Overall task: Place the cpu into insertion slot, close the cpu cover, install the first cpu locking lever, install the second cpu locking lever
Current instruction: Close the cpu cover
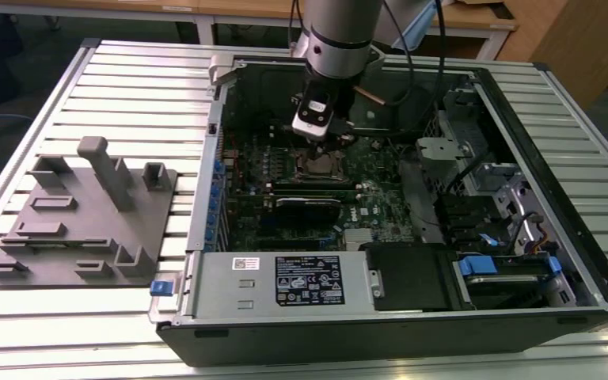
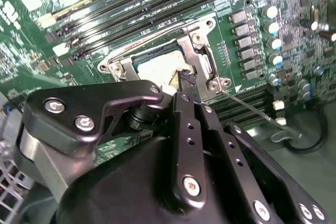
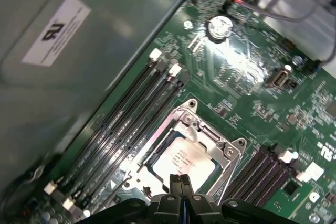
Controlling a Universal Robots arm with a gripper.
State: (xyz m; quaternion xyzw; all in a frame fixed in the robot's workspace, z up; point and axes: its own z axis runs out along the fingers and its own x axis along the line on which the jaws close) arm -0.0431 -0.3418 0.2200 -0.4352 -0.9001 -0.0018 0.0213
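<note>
The gripper (image 1: 321, 133) is being held low inside the open computer case (image 1: 598, 261), directly above the insertion slot (image 1: 320, 164) on the green motherboard (image 3: 247, 77). In both wrist views its fingers (image 3: 176, 187) are being pressed together with nothing between them, their tips being set at the socket's edge. The cpu (image 3: 184, 162) is being shown seated in the slot, its pale metal top being framed by the cpu cover (image 3: 209, 136), which is lying flat over it. In the second wrist view a thin locking lever (image 2: 252, 109) is being shown reaching out from one socket corner across black memory slots (image 2: 247, 100).
</note>
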